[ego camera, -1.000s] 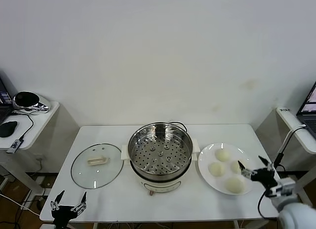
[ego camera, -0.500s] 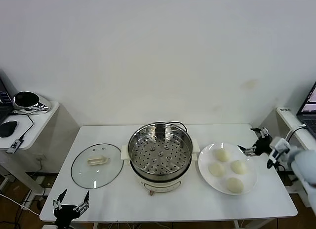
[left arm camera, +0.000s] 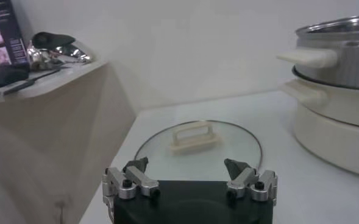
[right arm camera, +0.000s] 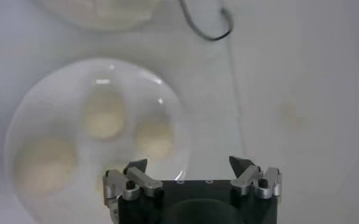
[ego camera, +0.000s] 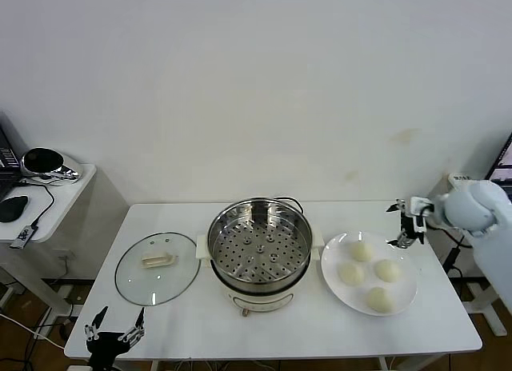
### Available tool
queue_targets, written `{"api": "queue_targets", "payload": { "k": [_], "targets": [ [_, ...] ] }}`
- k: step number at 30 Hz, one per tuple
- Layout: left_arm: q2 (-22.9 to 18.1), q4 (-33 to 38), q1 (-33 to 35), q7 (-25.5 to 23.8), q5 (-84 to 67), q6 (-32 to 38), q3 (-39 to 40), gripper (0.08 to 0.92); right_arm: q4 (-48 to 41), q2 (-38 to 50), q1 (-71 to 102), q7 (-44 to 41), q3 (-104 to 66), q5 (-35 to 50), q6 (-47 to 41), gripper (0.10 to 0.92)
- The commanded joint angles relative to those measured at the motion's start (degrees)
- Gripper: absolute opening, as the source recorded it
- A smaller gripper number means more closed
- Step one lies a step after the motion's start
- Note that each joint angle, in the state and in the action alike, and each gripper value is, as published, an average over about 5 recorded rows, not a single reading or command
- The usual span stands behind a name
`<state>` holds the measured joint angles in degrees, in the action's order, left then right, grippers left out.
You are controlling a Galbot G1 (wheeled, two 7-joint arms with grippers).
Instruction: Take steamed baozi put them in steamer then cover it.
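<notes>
Silver-tipped and spread wide with nothing between the jaws, my right gripper [ego camera: 405,225] hangs in the air just beyond the far right rim of the flat white round plate [ego camera: 330,269], pointing down toward the table. In the right wrist view the same fingers [right arm camera: 135,176] frame the plate from above, apart from everything on it. Four smooth, round, cream-white steamed baozi [ego camera: 361,250] rest on that plate, none yet lifted; the nearest to my gripper are the far one and the right-hand one [ego camera: 387,270].

Beside the plate, toward the table's centre, stands the round shiny stainless-steel steamer [ego camera: 259,244] on its white electric base, its perforated tray bare. Further left lies the round clear glass lid with a cream handle [ego camera: 157,266], flat on the white table [ego camera: 320,327].

My left gripper [ego camera: 111,336] waits low at the table's near left corner, likewise spread and holding nothing, facing the lid.

Step in hand, as I judge it: the approach to the first bun. The next move calls for lowering over one bun, centring it between the jaws, and closing gently enough not to dent the soft dough.
</notes>
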<state>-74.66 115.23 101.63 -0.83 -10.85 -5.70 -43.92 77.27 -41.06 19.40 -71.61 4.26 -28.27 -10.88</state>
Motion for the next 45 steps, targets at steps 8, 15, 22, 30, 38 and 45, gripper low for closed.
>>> {"api": "queue_targets", "payload": {
  "k": [8,15,22,30,38,45],
  "targets": [
    [-0.70,-0.25,-0.26,-0.40,-0.14,-0.72,0.06,0.823,-20.43,-11.57,-7.19,-1.91,5.24,-10.86,12.22,0.823],
    [-1.31,-0.97,0.00,-0.55,0.16,-0.68,0.48,0.823,-26.18,-16.50,-5.97,1.13,3.34,-12.15,13.77,0.823],
    [-1.89,-0.94,0.24,-0.63,0.54,-0.62,0.91,0.823,-28.28,-18.57,-5.35,1.40,2.80,-12.83,13.94,0.823],
    [-1.89,-0.96,0.40,-0.62,0.81,-0.44,1.42,0.823,-28.64,-19.18,-4.81,2.48,2.52,-13.21,13.82,0.823],
    [-1.77,-1.14,0.46,-0.46,0.76,-0.33,1.56,0.823,-28.75,-18.72,-4.80,3.39,2.44,-13.08,13.49,0.812],
    [-1.65,-1.20,0.23,-0.53,0.77,-0.36,1.61,0.823,-29.19,-18.67,-4.80,4.55,2.35,-11.89,13.02,0.657]
  ]
}}
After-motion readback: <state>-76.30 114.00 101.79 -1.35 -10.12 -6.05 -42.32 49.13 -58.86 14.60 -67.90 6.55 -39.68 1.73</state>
